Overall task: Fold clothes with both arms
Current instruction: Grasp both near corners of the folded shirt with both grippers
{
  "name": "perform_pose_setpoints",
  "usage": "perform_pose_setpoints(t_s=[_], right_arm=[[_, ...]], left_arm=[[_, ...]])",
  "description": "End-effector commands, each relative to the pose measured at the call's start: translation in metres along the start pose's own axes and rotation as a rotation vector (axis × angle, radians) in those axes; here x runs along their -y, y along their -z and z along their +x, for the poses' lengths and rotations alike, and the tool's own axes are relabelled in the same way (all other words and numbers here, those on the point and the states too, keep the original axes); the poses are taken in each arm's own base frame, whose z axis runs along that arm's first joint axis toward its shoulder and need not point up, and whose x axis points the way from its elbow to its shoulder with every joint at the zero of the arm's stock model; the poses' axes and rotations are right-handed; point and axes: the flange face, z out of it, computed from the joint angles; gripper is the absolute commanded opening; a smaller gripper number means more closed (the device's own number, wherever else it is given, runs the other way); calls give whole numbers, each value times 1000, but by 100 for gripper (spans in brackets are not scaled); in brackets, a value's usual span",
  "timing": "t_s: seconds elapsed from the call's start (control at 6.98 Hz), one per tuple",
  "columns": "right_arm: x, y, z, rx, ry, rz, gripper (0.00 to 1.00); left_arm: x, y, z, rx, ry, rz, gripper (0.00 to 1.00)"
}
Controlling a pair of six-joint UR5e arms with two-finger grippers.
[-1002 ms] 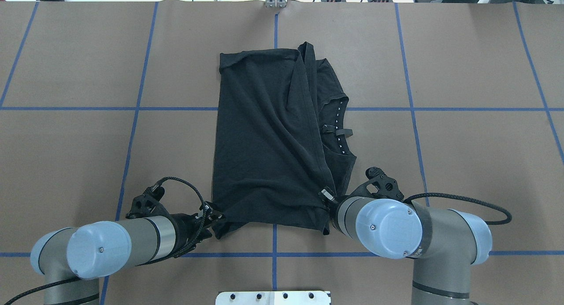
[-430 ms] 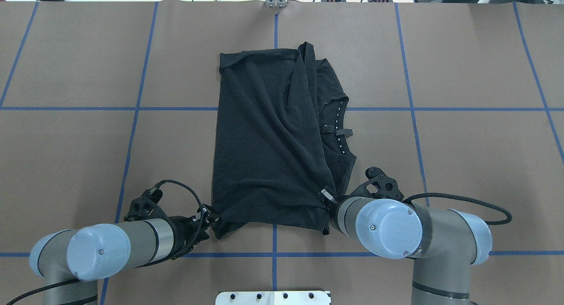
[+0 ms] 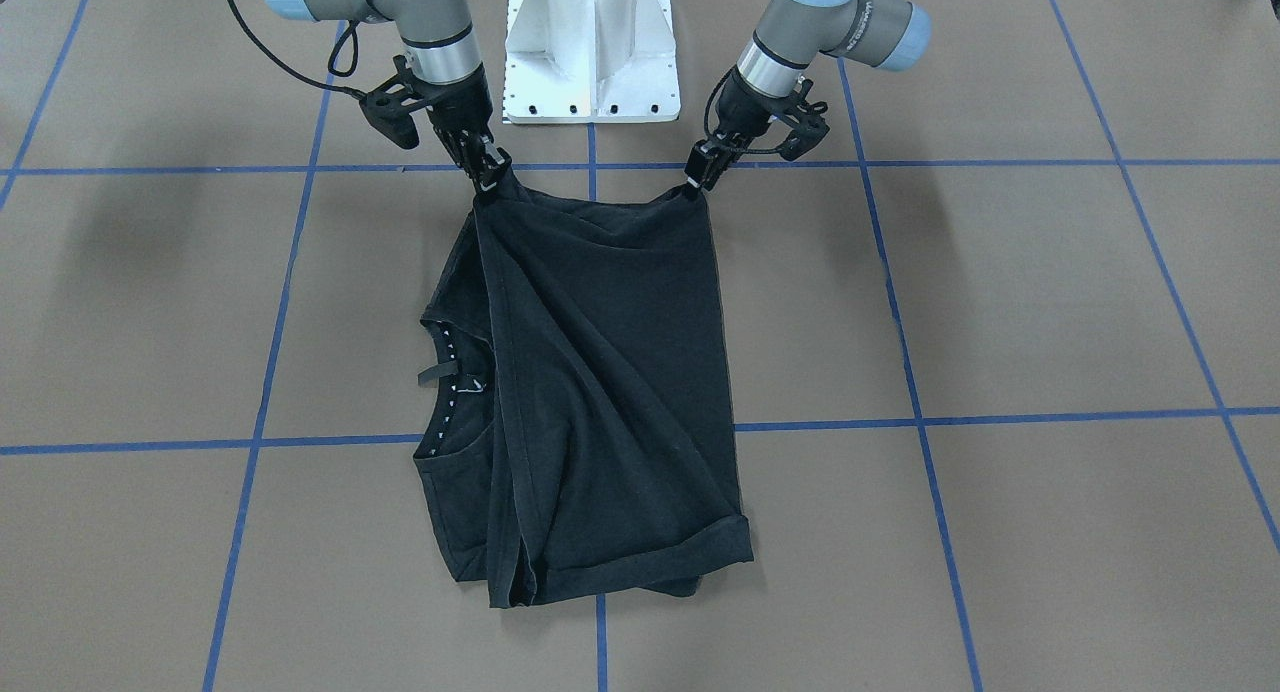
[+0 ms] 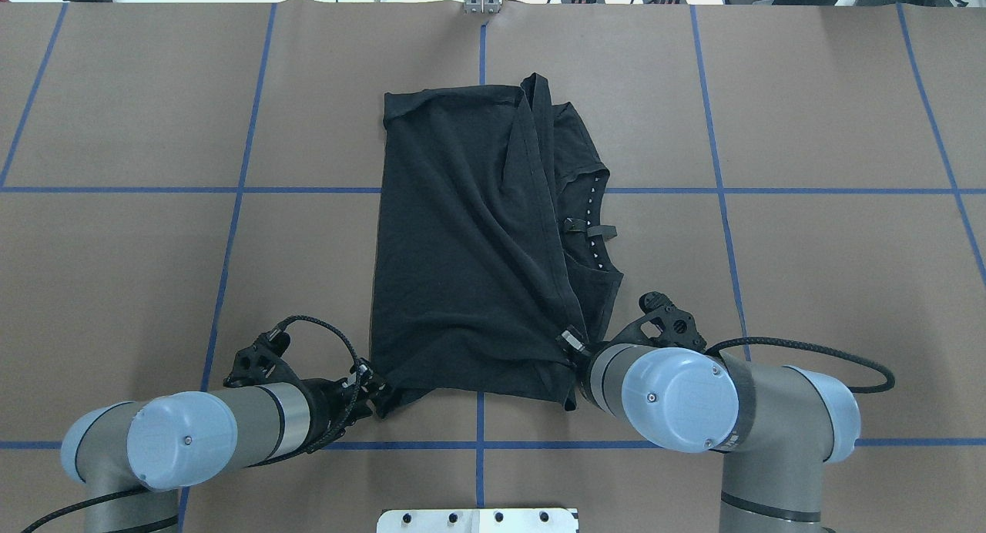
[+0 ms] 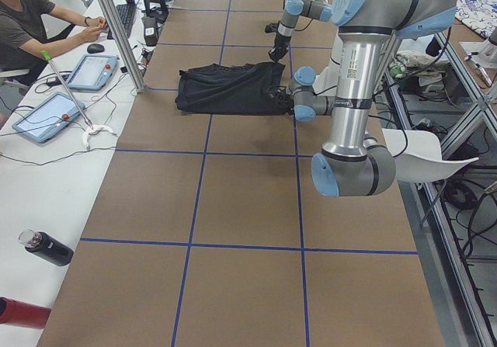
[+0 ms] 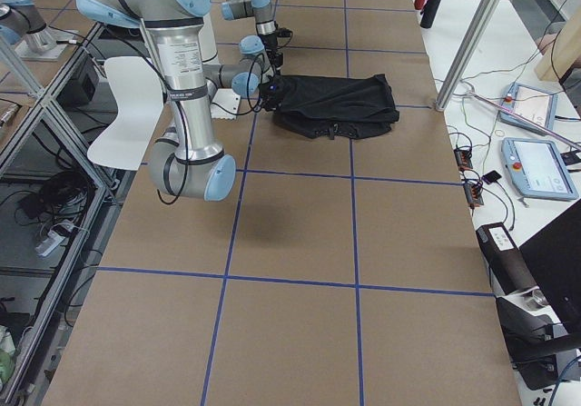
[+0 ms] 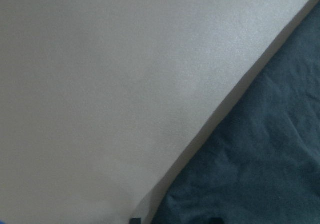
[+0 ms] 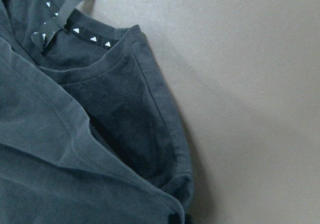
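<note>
1. Two grippers of mine sit at the near edge of the black T-shirt [image 3: 610, 372], just in front of my white base plate [image 3: 590, 42].
2. My left gripper [image 3: 697, 179] is at the shirt's near left corner, with its fingers still open and closing.
3. My right gripper [image 3: 488, 175] pinches the near right corner, fingers together on the fabric.
4. Between the two, the near edge sags in a shallow curve. Long creases run diagonally across the cloth from my right gripper.
5. From my left wrist camera, dark cloth fills the lower right and bare table fills the rest. My own fingers barely show at the bottom edge.
6. Farther out, the shirt lies folded lengthwise near the middle of the table. Its top layer covers most of the body and leaves a strip bare on my right.
7. In that strip, the neckline [image 3: 452, 372] shows with a tape of small white triangles, and a hanging loop [image 3: 437, 375] pokes out sideways.
8. The shirt crosses a blue tape line [image 3: 1000, 415] and ends in a rolled fold [image 3: 650, 562] at the far left.
9. Beyond the table's far side, a person [image 5: 35, 21] sits at a white bench by a tablet [image 5: 91, 71].
</note>
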Motion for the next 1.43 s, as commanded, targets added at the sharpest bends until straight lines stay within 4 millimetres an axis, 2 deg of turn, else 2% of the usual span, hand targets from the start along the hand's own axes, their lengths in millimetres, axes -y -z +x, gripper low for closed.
perform_pose_setpoints(t_s=[0.0, 0.14, 0.29, 0.43, 0.72, 0.86, 1.0, 1.29], right_arm=[[0, -2, 1, -3, 2, 1, 0], [0, -1, 0, -2, 2, 0, 0], [0, -1, 0, -3, 2, -1, 0], [0, 0, 0, -1, 1, -3, 0], [0, 7, -1, 10, 0, -10, 0], [1, 27, -3, 37, -3, -34, 0], [0, 49, 10, 45, 7, -69, 0], [-9, 82, 16, 31, 12, -178, 0]], left_arm=[[0, 1, 1, -4, 10, 1, 0], [-1, 11, 8, -21, 21, -12, 0], [-5, 33, 16, -49, 22, -36, 0], [-2, 54, 13, -59, 22, -45, 0], [0, 66, 12, -66, 25, -49, 0], [-5, 79, 11, -72, 43, -64, 0], [-15, 90, 9, -75, 55, -89, 0], [-34, 123, 13, -84, 78, -138, 0]])
